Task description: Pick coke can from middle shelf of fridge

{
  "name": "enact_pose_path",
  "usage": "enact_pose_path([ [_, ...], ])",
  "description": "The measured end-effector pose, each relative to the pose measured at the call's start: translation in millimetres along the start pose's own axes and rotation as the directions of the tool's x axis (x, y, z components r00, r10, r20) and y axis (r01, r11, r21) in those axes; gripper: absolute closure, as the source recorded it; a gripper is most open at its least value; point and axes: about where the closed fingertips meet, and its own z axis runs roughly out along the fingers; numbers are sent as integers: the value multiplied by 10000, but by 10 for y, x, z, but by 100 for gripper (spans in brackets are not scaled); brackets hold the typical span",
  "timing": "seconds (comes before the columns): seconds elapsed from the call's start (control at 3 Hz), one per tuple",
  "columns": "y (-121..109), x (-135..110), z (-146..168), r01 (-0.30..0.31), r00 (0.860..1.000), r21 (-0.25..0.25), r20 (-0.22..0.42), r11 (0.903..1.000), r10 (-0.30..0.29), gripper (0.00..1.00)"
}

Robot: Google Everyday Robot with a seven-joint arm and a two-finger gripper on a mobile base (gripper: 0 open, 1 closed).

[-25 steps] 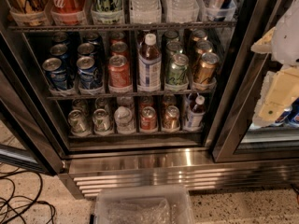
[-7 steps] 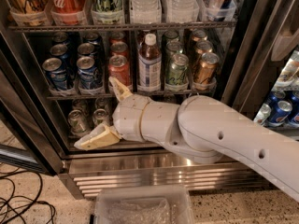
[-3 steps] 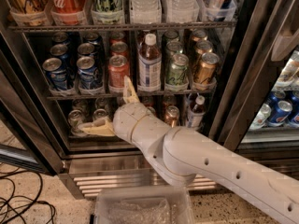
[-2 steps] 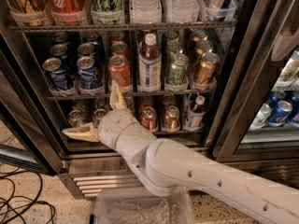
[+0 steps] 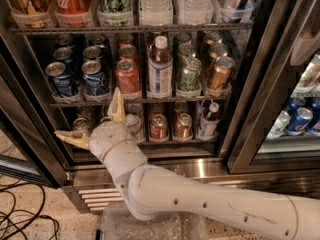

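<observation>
The tool (image 5: 92, 120) gapes wide — empty — below the middle shelf's (image 5: 190, 100) front edge; one finger (image 5: 117, 104) rises past that edge, just beside the coke can (image 5: 128, 76).

Black cables (image 5: 22, 213) lie on the floor (image 5: 30, 186), down-left of the gripper (image 5: 95, 120). Clear plastic bin (image 5: 116, 229) sits at the bottom edge, blue cans (image 5: 299, 120) far right.

Your floor (image 5: 35, 199) is speckled, black cables (image 5: 19, 220) across its left; the gripper (image 5: 87, 113), fingers (image 5: 118, 106) spread, hangs before the bottom rack (image 5: 165, 142).
</observation>
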Motion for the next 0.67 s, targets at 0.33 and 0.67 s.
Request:
enact_pose_path([
  [0.33,-191,50,6,100,9998,787,-167,9968,-87,0],
  [0.67,-191,50,6,96,9998,786,-170,9969,-83,0],
])
